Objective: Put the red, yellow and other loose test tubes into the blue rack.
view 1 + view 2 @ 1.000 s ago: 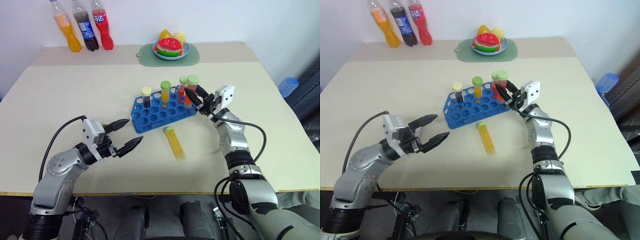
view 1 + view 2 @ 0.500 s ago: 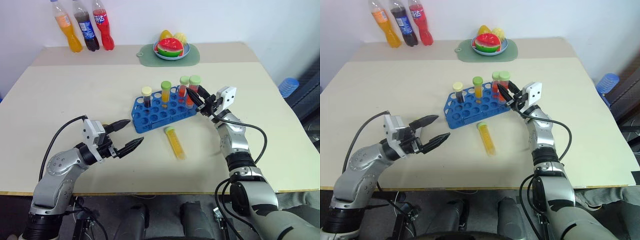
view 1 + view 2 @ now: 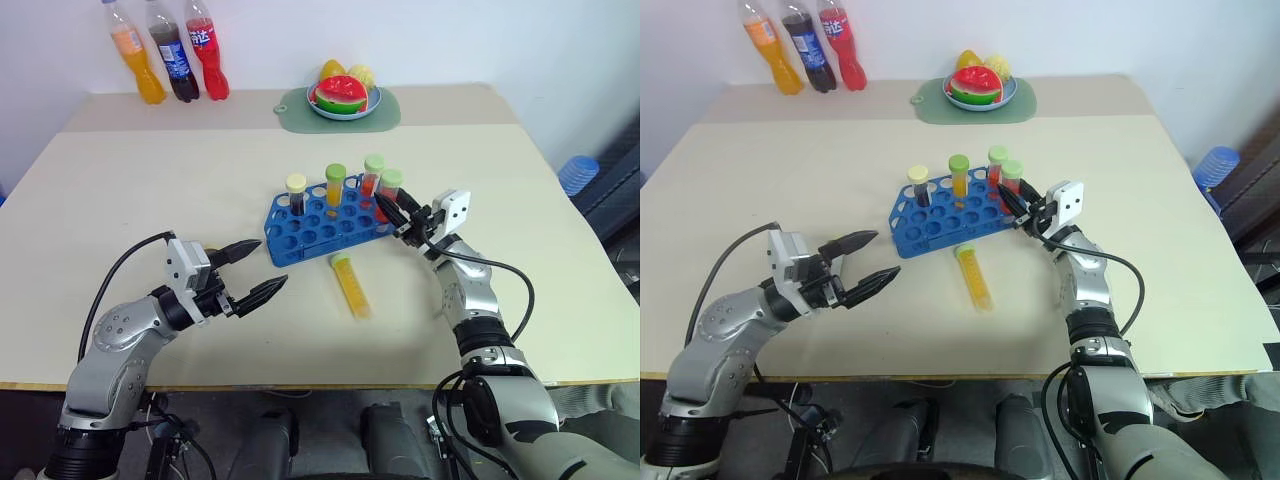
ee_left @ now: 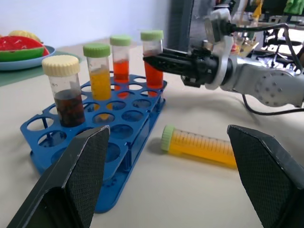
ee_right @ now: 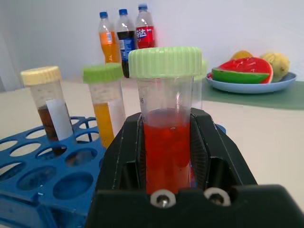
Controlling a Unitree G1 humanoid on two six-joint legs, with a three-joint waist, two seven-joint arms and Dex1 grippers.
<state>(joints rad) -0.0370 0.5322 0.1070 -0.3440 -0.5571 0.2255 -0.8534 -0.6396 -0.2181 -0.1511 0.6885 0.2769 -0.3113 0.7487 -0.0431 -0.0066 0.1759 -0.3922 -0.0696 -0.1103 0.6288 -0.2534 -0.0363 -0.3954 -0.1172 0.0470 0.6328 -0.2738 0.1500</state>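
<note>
I have the right hand [image 3: 392,211] clamped on a red tube [image 3: 388,193] with a green cap, gripping it high on the barrel; the tube stands upright at the right end of the blue rack [image 3: 325,222], its lower part down among the rack's holes, though I cannot tell whether it has bottomed out; the right wrist view shows the red liquid [image 5: 166,146] squeezed between the two black fingers [image 5: 123,156]. The rack sits near the middle of the desk [image 3: 120,190], angled so that its right end lies farther from me; three more tubes stand in it: a dark one with a cream cap [image 3: 295,193], an orange one with a green cap [image 3: 334,187] and another red one [image 3: 372,175] just behind the tube I hold. A yellow tube [image 3: 350,285] lies loose on its side on the desk just in front of the rack, its green cap toward the rack. My left hand [image 3: 252,269] hangs above the desk to the left of the rack, fingers spread wide, holding nothing. At the far edge I see three drink bottles [image 3: 167,52] and a plate of fruit [image 3: 343,96] on a green mat [image 3: 293,113].
</note>
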